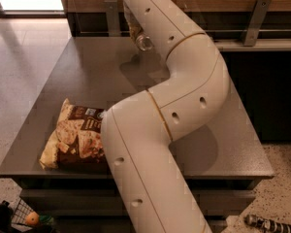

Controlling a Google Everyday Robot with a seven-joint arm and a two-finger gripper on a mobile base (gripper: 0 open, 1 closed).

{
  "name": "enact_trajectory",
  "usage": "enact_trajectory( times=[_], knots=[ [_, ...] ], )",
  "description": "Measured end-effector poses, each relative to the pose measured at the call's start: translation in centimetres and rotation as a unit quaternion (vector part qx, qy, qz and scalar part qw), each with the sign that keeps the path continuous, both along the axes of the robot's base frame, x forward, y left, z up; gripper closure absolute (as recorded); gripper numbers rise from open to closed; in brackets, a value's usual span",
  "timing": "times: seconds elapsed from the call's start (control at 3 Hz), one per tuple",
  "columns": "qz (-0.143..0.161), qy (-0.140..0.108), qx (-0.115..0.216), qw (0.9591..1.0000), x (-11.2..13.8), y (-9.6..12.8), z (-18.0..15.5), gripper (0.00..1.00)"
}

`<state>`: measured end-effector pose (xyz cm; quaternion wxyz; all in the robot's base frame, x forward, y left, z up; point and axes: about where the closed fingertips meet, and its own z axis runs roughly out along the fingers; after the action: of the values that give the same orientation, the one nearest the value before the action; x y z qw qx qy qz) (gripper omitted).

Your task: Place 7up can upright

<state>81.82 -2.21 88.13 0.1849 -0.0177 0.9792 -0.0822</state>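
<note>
The 7up can [144,42] shows its shiny round end at the far middle of the grey table [87,76]. It lies tilted and seems to hang a little above the tabletop, with its shadow on the table below it. My gripper [134,29] is at the far end of the white arm [184,96], just left of and above the can. It is mostly hidden by the arm and appears shut on the can.
A brown chip bag [77,139] lies near the table's front left edge. A wooden wall with a rail and metal brackets [254,18] runs behind the table. A bottle [269,224] lies on the floor at lower right. A basket [19,218] stands at lower left.
</note>
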Motion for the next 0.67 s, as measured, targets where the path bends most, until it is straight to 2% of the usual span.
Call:
enact_trajectory(
  times=[0.67],
  knots=[
    [-0.025, -0.016, -0.04, 0.9988, -2.7, -2.8, 5.4, 1.0]
  ],
)
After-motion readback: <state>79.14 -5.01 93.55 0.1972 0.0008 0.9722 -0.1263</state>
